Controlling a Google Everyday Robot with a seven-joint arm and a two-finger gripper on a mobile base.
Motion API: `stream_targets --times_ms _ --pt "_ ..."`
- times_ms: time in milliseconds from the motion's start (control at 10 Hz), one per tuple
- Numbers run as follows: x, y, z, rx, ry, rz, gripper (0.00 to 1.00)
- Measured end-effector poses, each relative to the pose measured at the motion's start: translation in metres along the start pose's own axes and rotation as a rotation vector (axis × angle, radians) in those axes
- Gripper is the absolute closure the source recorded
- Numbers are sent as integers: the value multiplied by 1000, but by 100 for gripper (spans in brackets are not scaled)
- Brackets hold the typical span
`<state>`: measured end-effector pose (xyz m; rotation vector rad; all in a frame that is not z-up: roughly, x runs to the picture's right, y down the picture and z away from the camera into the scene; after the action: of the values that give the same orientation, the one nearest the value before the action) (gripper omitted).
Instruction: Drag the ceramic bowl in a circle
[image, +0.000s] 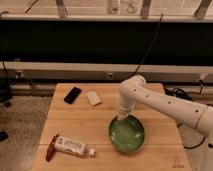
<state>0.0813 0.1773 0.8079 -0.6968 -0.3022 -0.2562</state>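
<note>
Camera view: the white robot arm reaches in from the right, elbow bent, its gripper pointing down onto the far-left rim of the round green ceramic bowl.

Whether the gripper grasps the rim cannot be told. The bowl's inside shows only glossy green; it sits right of centre on the light wooden table, near the front edge. Bare wood separates it from the black phone, white block and red-capped white tube.

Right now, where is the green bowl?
Camera view: ceramic bowl sits front-right on the table, right of the bottle, gripper at its far rim.
</note>
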Motion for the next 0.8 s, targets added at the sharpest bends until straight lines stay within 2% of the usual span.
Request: stream_targets --times_ms 200,400,600,800 --pt "-8 15 -1 -11 -9 -28 100" --pt "-8 41 -4 -25 -11 -32 100" --pt "9 56 -10 -25 -10 -13 100" --pt "37 67 -17 -18 4 29 100"
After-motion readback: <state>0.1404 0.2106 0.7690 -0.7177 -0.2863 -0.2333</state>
